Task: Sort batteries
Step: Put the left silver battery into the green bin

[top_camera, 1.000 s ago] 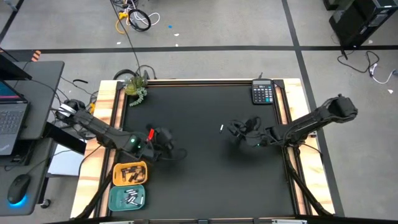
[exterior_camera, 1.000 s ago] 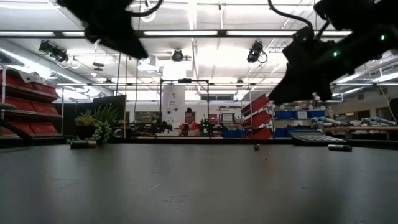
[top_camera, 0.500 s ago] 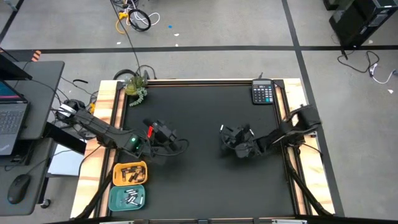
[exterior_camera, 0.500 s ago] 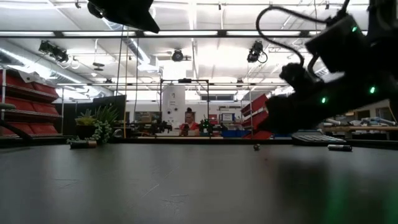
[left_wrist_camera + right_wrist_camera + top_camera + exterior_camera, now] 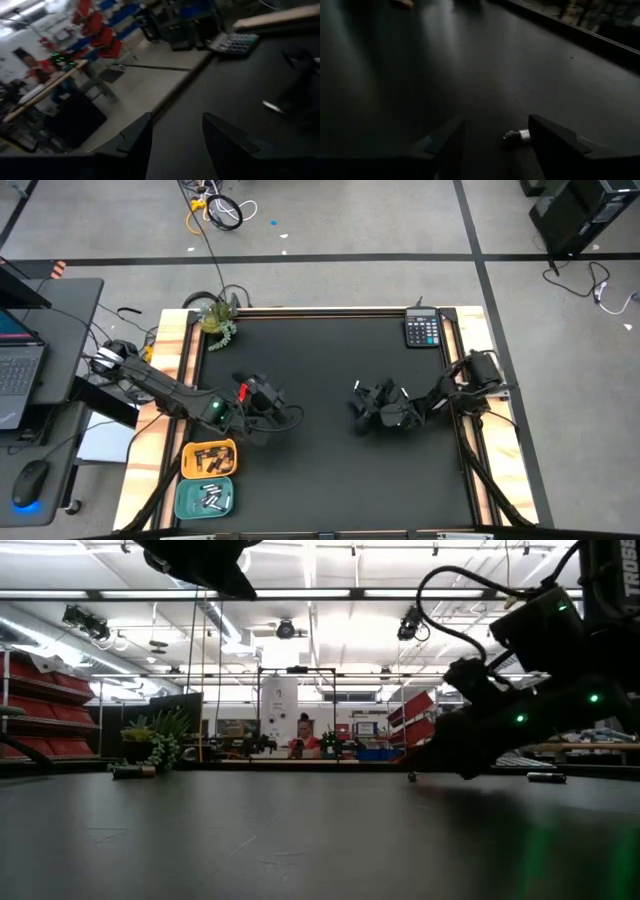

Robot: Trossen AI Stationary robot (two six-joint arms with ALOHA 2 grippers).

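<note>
You see one silvery battery [image 5: 518,134] lying flat on the black mat [image 5: 320,460], right of centre, between the right gripper's [image 5: 360,402] spread fingers [image 5: 555,137] and just beside one of them; its long axis runs across the gap. No label is legible. The left gripper [image 5: 268,394] hovers left of centre, fingers [image 5: 222,137] apart and empty. Sorted batteries lie in the orange tray [image 5: 208,457] and teal tray [image 5: 205,498] at the near-left corner. A calculator [image 5: 422,329] sits far right.
</note>
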